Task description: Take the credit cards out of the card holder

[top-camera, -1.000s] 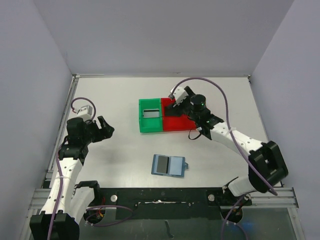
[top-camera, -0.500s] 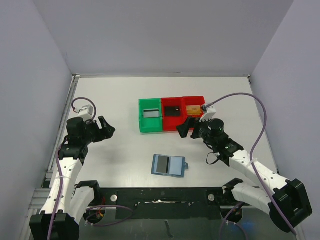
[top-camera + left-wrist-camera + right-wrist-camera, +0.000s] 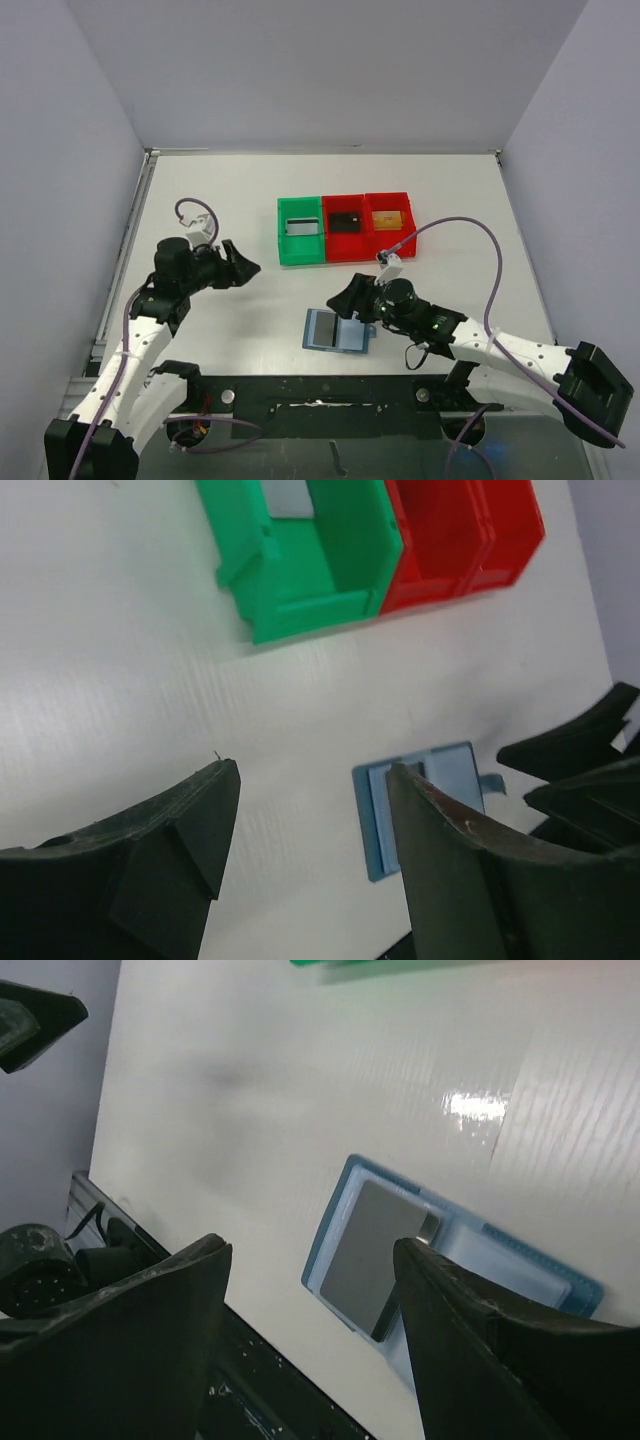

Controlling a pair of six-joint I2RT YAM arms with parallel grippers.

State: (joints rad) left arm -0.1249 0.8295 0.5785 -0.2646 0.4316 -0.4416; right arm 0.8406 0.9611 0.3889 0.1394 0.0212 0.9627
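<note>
The card holder (image 3: 350,334) is a light-blue bifold wallet lying open near the table's front edge. A dark grey credit card (image 3: 322,328) sits in its left panel. The right wrist view shows the card (image 3: 368,1247) and wallet (image 3: 520,1265) too. My right gripper (image 3: 352,300) is open and empty, hovering just above the wallet's far edge; in its own view (image 3: 312,1250) the jaws straddle the card's left side. My left gripper (image 3: 243,268) is open and empty, left of the wallet and well apart from it. The left wrist view (image 3: 312,820) shows the wallet (image 3: 445,778) partly behind its right finger.
A green bin (image 3: 300,248) and two red bins (image 3: 346,243) (image 3: 392,235) stand in a row behind the wallet. Each holds one card: grey (image 3: 299,226), dark (image 3: 347,220), orange (image 3: 388,216). The table's front edge and a black rail (image 3: 300,390) lie just below the wallet.
My right arm has swung from the red bins down to the wallet, uncovering the cards in the red bins. My left gripper has moved right, towards the table's middle.
</note>
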